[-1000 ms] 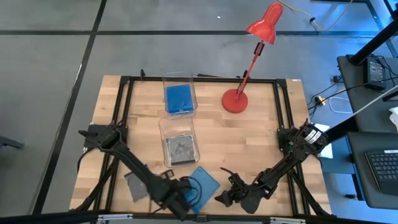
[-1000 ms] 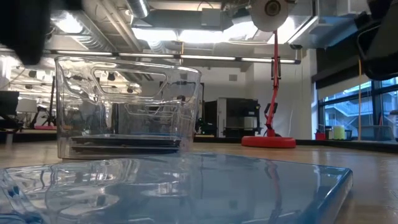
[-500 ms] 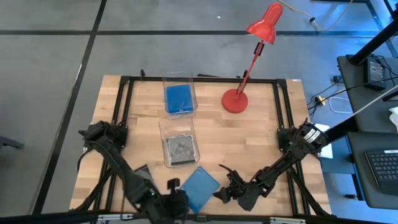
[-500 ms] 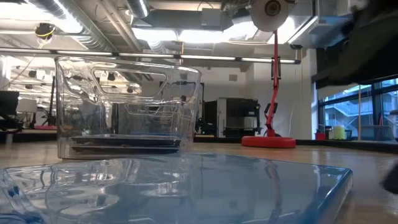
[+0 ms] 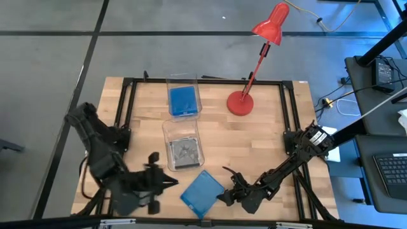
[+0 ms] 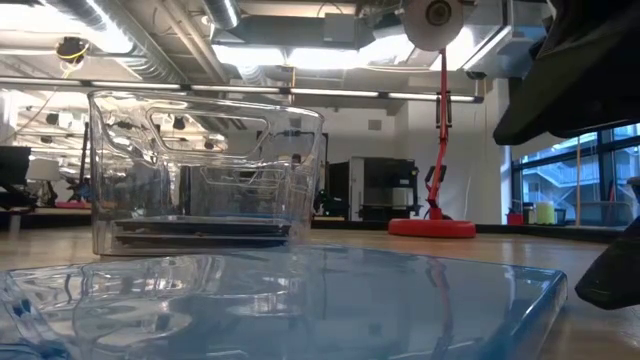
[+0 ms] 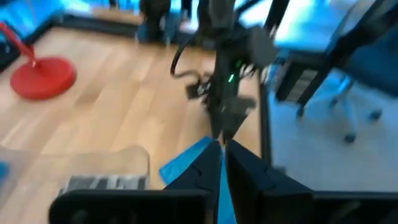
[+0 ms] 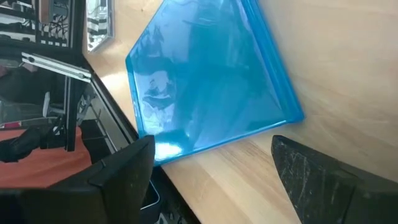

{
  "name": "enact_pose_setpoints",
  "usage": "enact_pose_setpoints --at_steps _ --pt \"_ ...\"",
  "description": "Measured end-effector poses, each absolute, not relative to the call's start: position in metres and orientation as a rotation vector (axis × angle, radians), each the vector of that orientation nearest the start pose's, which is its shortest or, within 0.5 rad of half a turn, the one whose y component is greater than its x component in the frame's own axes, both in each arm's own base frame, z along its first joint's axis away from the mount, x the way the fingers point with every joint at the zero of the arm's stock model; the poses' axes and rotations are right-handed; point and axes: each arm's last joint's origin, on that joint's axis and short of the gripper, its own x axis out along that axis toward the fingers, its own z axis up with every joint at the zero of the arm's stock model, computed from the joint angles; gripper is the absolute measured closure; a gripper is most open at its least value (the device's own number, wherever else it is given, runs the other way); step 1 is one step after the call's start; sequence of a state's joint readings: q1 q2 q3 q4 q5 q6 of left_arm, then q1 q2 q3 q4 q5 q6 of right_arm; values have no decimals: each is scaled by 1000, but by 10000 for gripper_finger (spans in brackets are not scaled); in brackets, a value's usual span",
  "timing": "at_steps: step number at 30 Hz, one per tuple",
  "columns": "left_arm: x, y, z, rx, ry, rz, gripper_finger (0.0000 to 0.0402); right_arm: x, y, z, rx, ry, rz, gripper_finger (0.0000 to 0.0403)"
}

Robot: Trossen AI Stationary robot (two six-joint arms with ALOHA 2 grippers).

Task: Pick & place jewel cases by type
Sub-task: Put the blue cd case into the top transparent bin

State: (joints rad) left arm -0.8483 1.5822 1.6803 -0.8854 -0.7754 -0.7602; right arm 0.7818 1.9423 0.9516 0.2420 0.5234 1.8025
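A blue jewel case (image 5: pixel 202 193) lies flat on the wood near the table's front edge; it fills the foreground of the low view (image 6: pixel 300 300). My right gripper (image 5: pixel 224 193) is low beside its right corner, open. Its two fingers stand just short of the case's near edge (image 8: pixel 217 140) and I see no touch. My left gripper (image 5: pixel 172 183) is raised above the table left of the case, shut and with nothing in it (image 7: pixel 222 149). A greyish patch (image 5: pixel 126 202) shows under the left arm; what it is I cannot tell.
Two clear bins stand in the table's middle, the far one (image 5: pixel 184 98) holding a blue case and the near one (image 5: pixel 184 151) a grey case with a disc. A red desk lamp (image 5: pixel 241 102) stands at the back right. Black rails frame the table.
My left gripper has drawn back from over the blue case toward the table's left edge and risen well clear of the table, tipping up from pointing steeply down. The blue case stays flat on the wood. My right gripper has kept its place.
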Motion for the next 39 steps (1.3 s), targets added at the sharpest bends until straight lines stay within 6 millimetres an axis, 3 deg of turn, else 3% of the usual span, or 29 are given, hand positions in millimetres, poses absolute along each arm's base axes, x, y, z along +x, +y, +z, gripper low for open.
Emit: enact_pose_setpoints --at_steps 5,10,13,18,25,32,39 --pt "216 -220 351 -265 354 -2 398 273 248 114 1282 590 -343 77" --pt "209 -199 322 -450 186 -295 399 277 243 114 1288 582 -355 77" --pt "206 -195 297 -441 115 -397 399 278 242 114 1290 578 -359 77" --pt "208 -194 239 -336 256 -293 393 278 242 114 1333 581 -371 77" --pt "225 -208 179 -429 467 -240 398 279 241 114 1371 595 -379 77" --pt "234 -213 142 -499 580 -98 399 281 240 114 1381 601 -375 77" --pt "242 -212 120 -570 675 -1 399 281 242 115 1404 627 -347 77"
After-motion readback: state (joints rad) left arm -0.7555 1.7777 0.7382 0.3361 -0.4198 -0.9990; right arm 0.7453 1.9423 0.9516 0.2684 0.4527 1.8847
